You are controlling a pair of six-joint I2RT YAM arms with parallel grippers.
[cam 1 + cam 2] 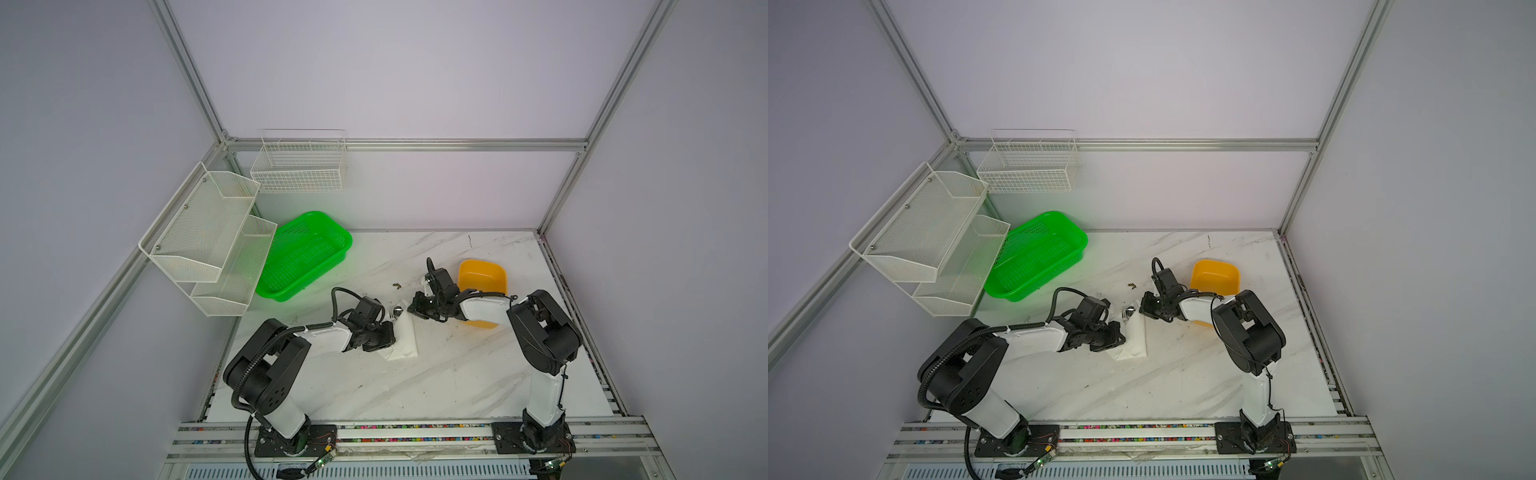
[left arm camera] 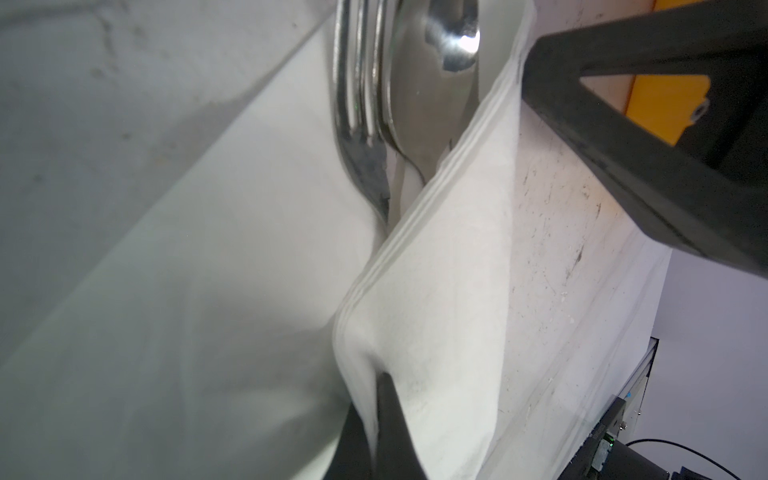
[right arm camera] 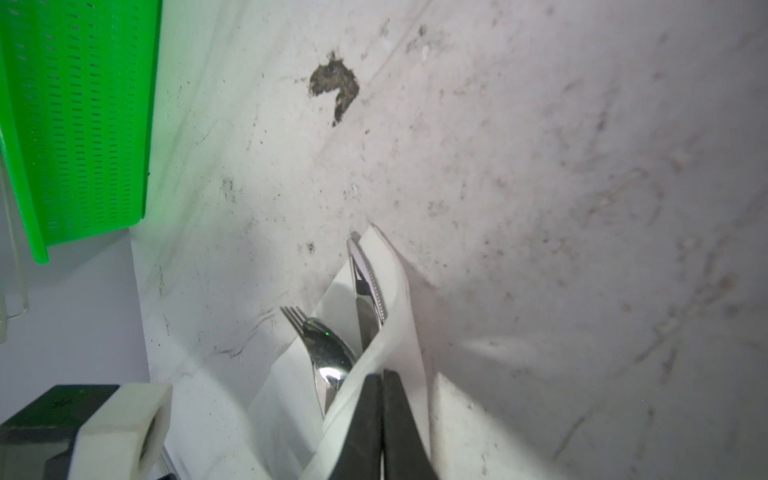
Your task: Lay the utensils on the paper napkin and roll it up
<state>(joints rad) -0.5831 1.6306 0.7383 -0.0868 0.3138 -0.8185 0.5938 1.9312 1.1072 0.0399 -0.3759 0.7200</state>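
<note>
Left gripper [image 2: 374, 399]: closed, pinching napkin [image 2: 436, 311] fold.
Right gripper [image 3: 381, 376]: closed on napkin edge.
Utensils [image 3: 328, 353]: inside folded napkin, mid-table [image 1: 457, 374], heads protruding.
Risk: uneven pulling may tear napkin or slide utensils out.

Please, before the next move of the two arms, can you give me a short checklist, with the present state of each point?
1. Left gripper shut on the paper napkin: ok.
2. Right gripper shut on the napkin's edge: ok.
3. Fork, spoon and knife lie inside the fold: ok.
4. Napkin rolled into a tube: not ok, only folded over.
5. Utensil handles covered: cannot tell.
6. Yellow tub apart from the napkin: ok.
</note>
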